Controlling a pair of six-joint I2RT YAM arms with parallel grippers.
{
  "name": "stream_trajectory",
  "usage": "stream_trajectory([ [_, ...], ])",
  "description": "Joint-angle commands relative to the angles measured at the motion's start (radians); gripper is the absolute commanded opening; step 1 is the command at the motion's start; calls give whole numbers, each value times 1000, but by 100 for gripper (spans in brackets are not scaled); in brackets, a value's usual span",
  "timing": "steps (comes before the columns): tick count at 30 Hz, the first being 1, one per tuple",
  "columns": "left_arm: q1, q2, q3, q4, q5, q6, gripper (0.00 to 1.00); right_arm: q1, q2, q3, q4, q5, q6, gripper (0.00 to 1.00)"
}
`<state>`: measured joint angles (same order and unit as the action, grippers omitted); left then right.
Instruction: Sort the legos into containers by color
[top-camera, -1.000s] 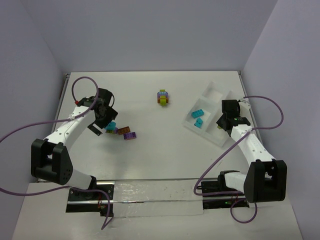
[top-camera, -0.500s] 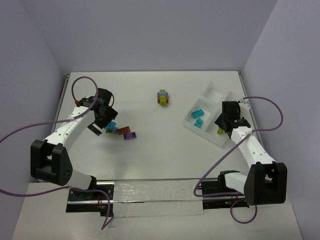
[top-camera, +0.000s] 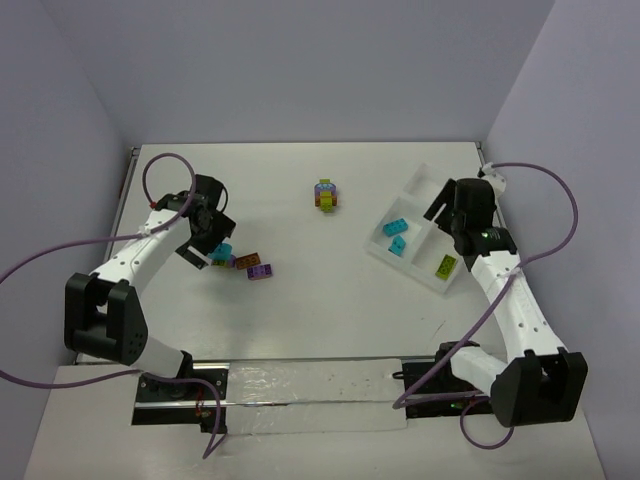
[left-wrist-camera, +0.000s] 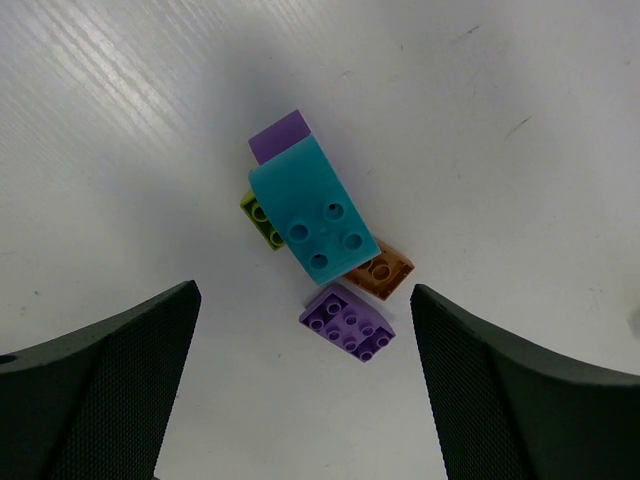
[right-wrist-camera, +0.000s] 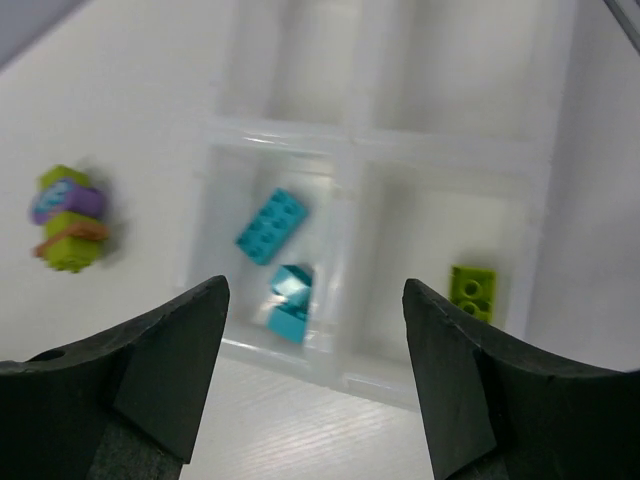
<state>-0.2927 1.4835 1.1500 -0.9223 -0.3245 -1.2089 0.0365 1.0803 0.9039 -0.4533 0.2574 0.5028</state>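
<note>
**Two pincers open, and the next pick falls to the left**

Left pincer (left-wrist-camera: 302, 297) hangs with its jaws wide apart over a small heap at the centre of its wrist view. There a cyan brick (left-wrist-camera: 312, 222) lies tilted atop an orange brick (left-wrist-camera: 385, 272) and others, with a purple brick (left-wrist-camera: 347, 322) just below it in frame. That purple one looks the cleaner grab: descend straight, straddle its sides, and close without nudging the heap.

Right pincer (right-wrist-camera: 316, 288) is likewise apart and empty above the tray (top-camera: 425, 168), at the right of the top view. In it a lime brick (right-wrist-camera: 472, 292) sits alone in one compartment and two cyan bricks (right-wrist-camera: 270, 226) share its neighbour. Another clump (top-camera: 326, 194) waits at upper centre on the bench (top-camera: 300, 310).
</note>
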Motion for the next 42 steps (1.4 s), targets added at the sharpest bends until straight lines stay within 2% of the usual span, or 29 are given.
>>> stream_trajectory([
  [1, 8, 24, 44, 36, 37, -78, 92, 118, 0, 151, 4, -7, -69, 78],
  [8, 9, 64, 72, 20, 15, -151, 87, 255, 88, 256, 28, 20, -66, 79],
  [17, 17, 98, 56, 1, 8, -188, 84, 269, 118, 269, 54, -10, -60, 79],
  [21, 28, 92, 46, -11, -21, -211, 80, 269, 121, 270, 62, -18, -62, 79],
  [28, 63, 95, 22, 13, -10, -199, 76, 269, 133, 283, 83, -23, -55, 79],
  [42, 63, 140, 7, 50, 10, -171, 70, 273, 148, 293, 94, -24, -43, 79],
])
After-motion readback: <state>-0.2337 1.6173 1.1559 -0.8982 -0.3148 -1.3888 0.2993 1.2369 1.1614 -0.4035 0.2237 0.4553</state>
